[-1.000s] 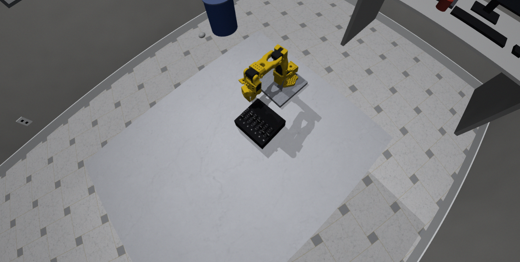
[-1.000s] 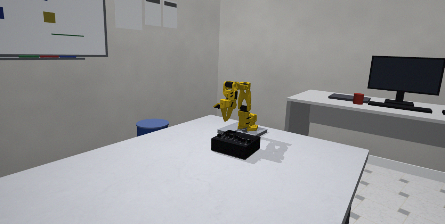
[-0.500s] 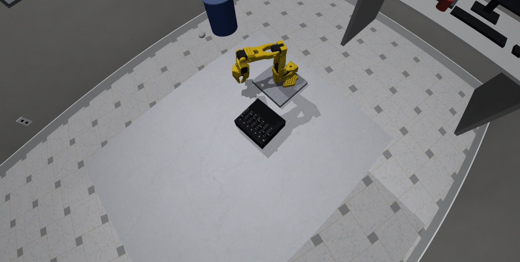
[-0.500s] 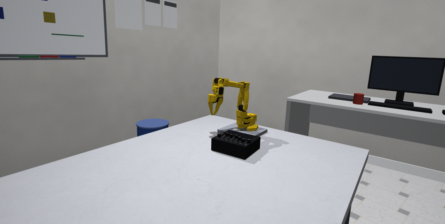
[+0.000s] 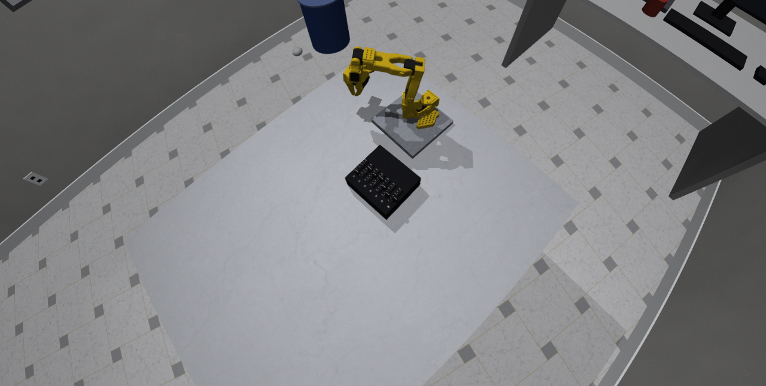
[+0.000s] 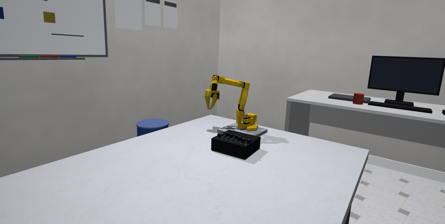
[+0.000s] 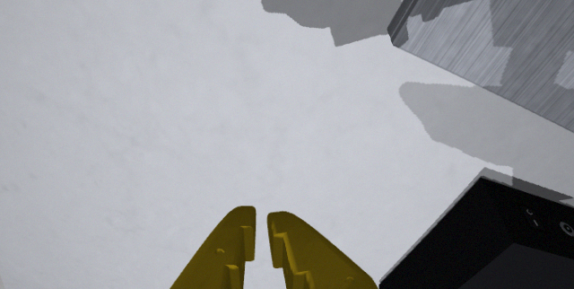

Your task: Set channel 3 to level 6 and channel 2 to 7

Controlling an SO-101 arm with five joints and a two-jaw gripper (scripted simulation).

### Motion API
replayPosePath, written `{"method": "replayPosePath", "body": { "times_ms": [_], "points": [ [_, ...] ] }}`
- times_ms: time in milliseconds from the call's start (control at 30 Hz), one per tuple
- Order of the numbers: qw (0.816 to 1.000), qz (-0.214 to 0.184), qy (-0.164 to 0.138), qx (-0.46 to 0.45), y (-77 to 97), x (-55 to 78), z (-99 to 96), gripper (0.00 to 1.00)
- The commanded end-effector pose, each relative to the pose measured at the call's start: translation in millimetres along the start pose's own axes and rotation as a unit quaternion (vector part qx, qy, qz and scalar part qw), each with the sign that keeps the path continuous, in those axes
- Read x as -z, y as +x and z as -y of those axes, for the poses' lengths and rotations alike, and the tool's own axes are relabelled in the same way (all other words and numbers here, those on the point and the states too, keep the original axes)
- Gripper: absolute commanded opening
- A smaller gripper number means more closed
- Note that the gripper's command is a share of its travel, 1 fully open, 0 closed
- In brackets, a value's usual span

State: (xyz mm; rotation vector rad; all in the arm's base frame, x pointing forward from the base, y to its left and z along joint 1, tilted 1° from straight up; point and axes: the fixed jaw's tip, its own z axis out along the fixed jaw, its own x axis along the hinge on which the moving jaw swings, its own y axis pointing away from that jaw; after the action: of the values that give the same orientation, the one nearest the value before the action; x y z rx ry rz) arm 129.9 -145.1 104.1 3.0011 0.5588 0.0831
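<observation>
The lighting desk (image 5: pixel 395 165) (image 6: pixel 228 148) (image 7: pixel 529 266) is a black box with a row of fader knobs on its top. The knobs are too small in the top and exterior views for their levels to be read, and the wrist view shows only a corner of the desk without faders. My gripper (image 5: pixel 356 93) (image 6: pixel 209 108) (image 7: pixel 261 217) is shut, with nothing between its fingertips. It hangs in the air above the table, off to the side of the desk and not touching it.
The arm's grey base plate (image 5: pixel 412 146) (image 6: pixel 264 131) (image 7: pixel 471 62) stands close behind the desk. A blue bin (image 5: pixel 327 24) (image 6: pixel 152 124) is beyond the table's edge. A side table with a monitor (image 6: pixel 406 75) and a red mug (image 5: pixel 654 4) (image 6: pixel 358 99) stands farther right.
</observation>
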Motion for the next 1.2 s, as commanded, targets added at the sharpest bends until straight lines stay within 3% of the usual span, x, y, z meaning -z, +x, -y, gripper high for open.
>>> {"method": "replayPosePath", "body": {
  "times_ms": [0, 300, 1167],
  "points": [
    [1.0, 0.003, -0.002, -0.031, -13.5, 0.4, -2.5, 0.0],
    [0.997, 0.007, -0.005, -0.074, -30.3, 1.4, -4.7, 0.0],
    [0.997, 0.007, -0.005, -0.076, -30.9, 1.4, -4.7, 0.0]
  ]
}}
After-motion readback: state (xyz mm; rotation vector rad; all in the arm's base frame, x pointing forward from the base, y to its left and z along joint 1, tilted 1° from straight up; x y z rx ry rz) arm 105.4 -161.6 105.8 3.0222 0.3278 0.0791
